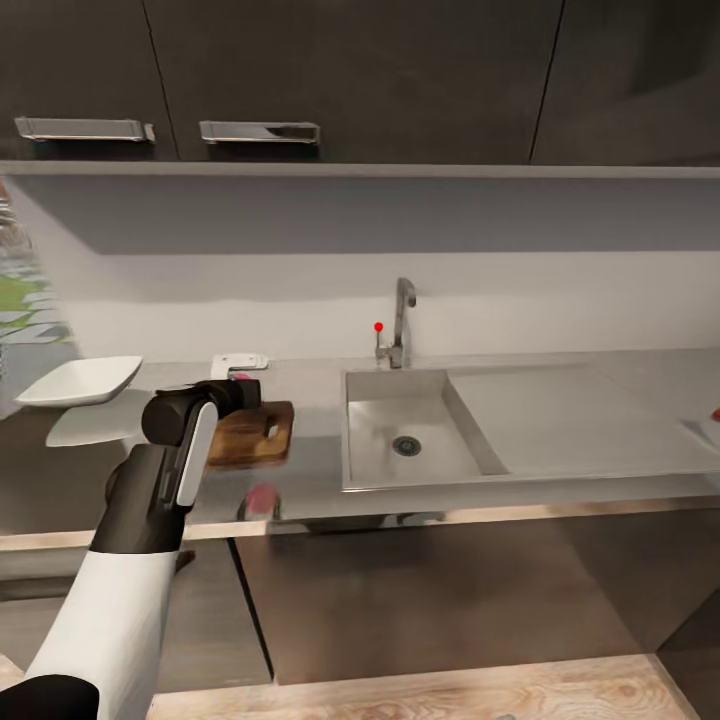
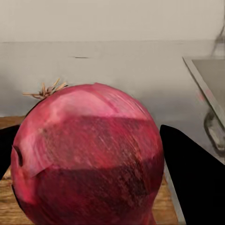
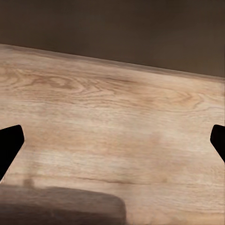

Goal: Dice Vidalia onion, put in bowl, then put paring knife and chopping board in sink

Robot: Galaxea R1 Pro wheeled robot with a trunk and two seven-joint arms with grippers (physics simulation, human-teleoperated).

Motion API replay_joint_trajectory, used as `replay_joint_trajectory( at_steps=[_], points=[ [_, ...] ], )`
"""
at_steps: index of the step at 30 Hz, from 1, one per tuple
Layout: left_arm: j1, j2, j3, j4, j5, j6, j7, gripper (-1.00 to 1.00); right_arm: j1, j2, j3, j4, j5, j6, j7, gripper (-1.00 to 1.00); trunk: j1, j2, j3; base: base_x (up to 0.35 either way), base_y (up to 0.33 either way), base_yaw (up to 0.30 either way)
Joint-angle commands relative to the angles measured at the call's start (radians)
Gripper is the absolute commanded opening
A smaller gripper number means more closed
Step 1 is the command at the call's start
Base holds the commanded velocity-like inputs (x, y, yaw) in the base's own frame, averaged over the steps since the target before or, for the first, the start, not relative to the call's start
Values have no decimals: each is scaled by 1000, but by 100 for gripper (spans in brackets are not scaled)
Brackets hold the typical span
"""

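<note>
My left gripper [image 1: 243, 388] is shut on the onion [image 2: 89, 154], a big red-purple bulb with a dry root tuft, between black fingers [image 2: 193, 180]. It hovers over the near end of the dark wooden chopping board [image 1: 258, 437], whose wood [image 2: 9, 213] shows beneath the onion; whether they touch I cannot tell. The white bowl [image 1: 80, 380] stands on the countertop [image 1: 310, 385] left of the board. The steel sink [image 1: 385, 440] lies right of the board, its basin bare around the drain. The paring knife is out of view. My right gripper [image 3: 112, 145] is open over the wooden floor.
The chrome faucet [image 1: 402, 322] with a red knob [image 1: 378, 326] stands behind the basin, with the drainboard [image 1: 570, 410] to its right. A small white object [image 1: 240, 361] sits by the wall behind the board. A red bit [image 1: 715, 414] is cut off at the right edge.
</note>
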Motion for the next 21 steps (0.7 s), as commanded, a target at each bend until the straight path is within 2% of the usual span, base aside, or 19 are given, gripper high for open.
replay_joint_trajectory(
  at_steps=[1,14,21],
  points=[
    [-1,1,-1,0,8,3,9,-100,-1,0,-8,1,11,-3,-5,100,0,-1,-1,0,304,0],
    [-1,1,-1,15,7,2,9,-100,-1,0,-8,1,11,-3,-5,100,0,-1,-1,4,301,0],
    [-1,1,-1,32,7,0,9,-100,-1,0,-8,1,11,-3,-4,100,0,-1,-1,168,167,0]
  ],
)
